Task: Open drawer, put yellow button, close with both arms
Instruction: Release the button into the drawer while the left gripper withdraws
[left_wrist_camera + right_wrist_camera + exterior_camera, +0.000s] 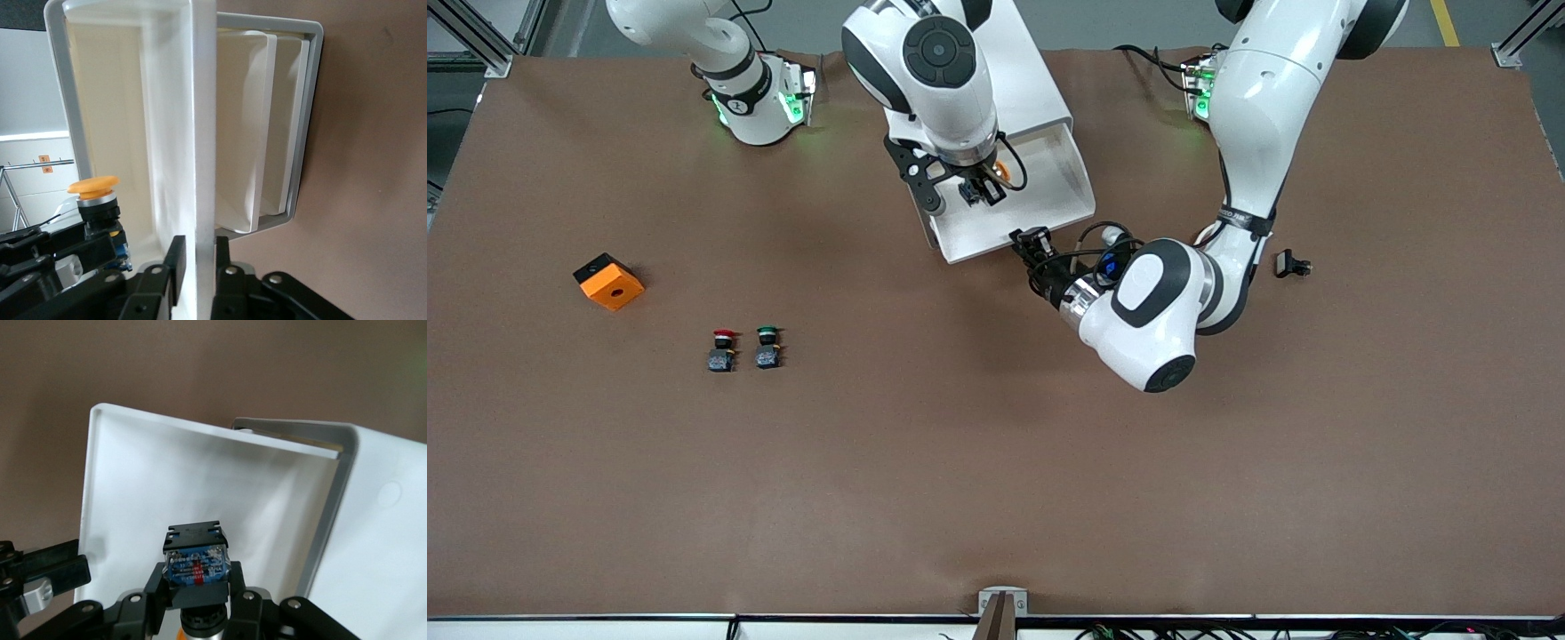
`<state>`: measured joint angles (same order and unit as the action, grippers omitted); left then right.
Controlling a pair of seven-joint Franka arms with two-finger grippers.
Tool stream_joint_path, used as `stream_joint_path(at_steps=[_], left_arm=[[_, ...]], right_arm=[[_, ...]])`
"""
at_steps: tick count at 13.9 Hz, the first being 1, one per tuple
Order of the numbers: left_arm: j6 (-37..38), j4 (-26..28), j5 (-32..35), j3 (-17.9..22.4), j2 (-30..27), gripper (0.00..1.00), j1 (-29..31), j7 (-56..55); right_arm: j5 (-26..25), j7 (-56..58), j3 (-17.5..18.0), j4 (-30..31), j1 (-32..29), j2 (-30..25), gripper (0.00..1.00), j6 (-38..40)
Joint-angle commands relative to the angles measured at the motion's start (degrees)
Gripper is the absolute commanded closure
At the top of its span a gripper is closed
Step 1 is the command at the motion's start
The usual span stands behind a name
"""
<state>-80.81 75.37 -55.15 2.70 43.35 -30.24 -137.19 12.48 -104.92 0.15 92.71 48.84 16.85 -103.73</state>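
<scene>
Over the open drawer point(1049, 191), the right gripper point(983, 189) hangs with its jaws pinched on the yellow button point(1000, 171), cap sideways. Let go from up there and it could bounce or roll against the drawer's wall. At the front panel, the left gripper point(1032, 244) straddles the edge, jaws slightly parted; any tug would shift the drawer under the drop.

Item count, table and drawer

Push buttons: three, yellow button point(1002, 169), red button point(722, 349), green button point(767, 348). Three drawers point(1049, 191). One orange block point(608, 281). One black clip point(1291, 264). Two arms.
</scene>
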Motion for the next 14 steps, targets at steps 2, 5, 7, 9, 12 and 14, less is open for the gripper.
stream_joint_path(at_steps=[2, 5, 7, 9, 12, 14], left_arm=[[0.4, -1.9, -0.1, 1.7, -0.4, 0.0, -0.3, 0.3], [0.7, -4.5, 0.0, 3.4, -0.5, 0.0, 0.1, 1.1], [0.7, -5.8, -0.1, 4.4, -0.5, 0.0, 2.0, 4.0], [0.7, -5.8, -0.1, 4.4, -0.6, 0.0, 5.2, 8.6], [0.8, -5.8, 0.1, 5.0, -1.8, 0.0, 9.1, 14.6], [1.7, -5.8, 3.5, 4.9, -3.1, 0.0, 11.1, 20.3]], right_arm=[[1.3, -1.9, -0.7, -5.1, 0.7, 3.8, 0.61, 0.6], [1.5, -4.1, -0.7, -5.2, 0.8, 4.8, 0.61, -1.9], [1.6, -4.5, -0.7, -5.2, 0.7, 5.3, 0.6, -2.2], [1.6, -5.1, -0.7, -5.1, 0.7, 5.7, 0.6, -2.2], [1.5, -6.4, -0.7, -5.1, 1.5, 6.4, 0.6, -2.2], [1.4, -6.4, -0.7, -5.1, 1.7, 6.7, 0.47, -2.0]])
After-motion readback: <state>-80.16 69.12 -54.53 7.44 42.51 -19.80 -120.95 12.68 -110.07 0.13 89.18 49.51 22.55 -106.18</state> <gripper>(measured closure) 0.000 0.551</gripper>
